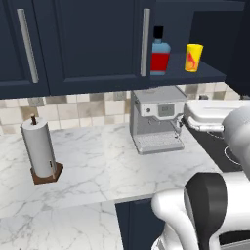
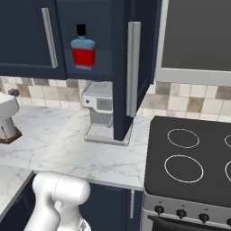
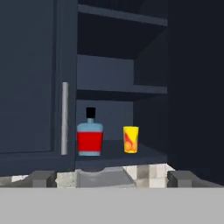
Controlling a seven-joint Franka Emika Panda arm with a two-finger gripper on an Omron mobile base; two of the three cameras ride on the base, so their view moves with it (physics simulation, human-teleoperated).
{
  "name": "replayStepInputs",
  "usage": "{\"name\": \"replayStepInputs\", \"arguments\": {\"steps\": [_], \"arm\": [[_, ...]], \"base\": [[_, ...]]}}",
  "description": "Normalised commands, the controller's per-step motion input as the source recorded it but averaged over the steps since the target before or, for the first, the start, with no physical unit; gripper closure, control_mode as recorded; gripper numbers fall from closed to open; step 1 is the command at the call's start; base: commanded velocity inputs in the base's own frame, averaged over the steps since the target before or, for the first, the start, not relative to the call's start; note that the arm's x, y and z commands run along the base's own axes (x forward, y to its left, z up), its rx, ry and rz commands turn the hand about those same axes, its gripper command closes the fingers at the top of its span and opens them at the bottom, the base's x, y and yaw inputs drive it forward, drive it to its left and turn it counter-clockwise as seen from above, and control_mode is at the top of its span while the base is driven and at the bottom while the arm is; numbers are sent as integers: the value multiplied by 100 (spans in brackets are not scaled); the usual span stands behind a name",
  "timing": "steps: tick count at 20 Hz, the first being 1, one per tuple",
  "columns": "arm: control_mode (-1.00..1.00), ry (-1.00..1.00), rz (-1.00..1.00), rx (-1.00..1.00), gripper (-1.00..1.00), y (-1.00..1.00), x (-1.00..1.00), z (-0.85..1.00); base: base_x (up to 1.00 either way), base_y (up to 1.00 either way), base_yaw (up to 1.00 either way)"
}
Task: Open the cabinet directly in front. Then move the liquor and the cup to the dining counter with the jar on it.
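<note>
Hand view: I see the gripper [image 3: 112, 178] with its two dark fingertips set wide apart at the bottom of the picture, fully open and holding nothing. It points straight at the cabinet [image 3: 30, 87], well short of the shelves.

Cabinet state: the right door [image 2: 131, 67] is swung out, edge-on in the right base view. The left door [image 1: 93, 39] is shut, its silver handle [image 1: 145, 42] running vertically beside the opening.

Shelf contents: the liquor [image 3: 90, 138] stands upright on the lowest shelf, at the left of the opening, just beside the shut door's handle. The cup [image 3: 130, 139] stands upright on the same shelf to the liquor's right, near it but not touching. The shelves above hold nothing that I can make out.

Left base view: the liquor [image 1: 160, 54] and cup [image 1: 193, 57] sit near the front edge of the shelf. Directly below them, a coffee machine [image 1: 157, 119] stands on the marble worktop [image 1: 93, 161] against the tiled backsplash. A paper-towel holder [image 1: 41, 149] stands upright at the left of the worktop, well apart from the machine.

Right base view: the open door hides the cup; the liquor [image 2: 83, 50] shows to its left. A stove [image 2: 189, 158] adjoins the worktop on the right.
</note>
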Motion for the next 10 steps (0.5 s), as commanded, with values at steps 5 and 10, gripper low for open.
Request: {"name": "replayStepInputs", "arguments": {"steps": [5,10], "arm": [[-100,-9,11,0,-100,68,44,6],[-100,0,0,0,-100,13,65,0]], "base": [[0,0,0],[0,0,0]]}}
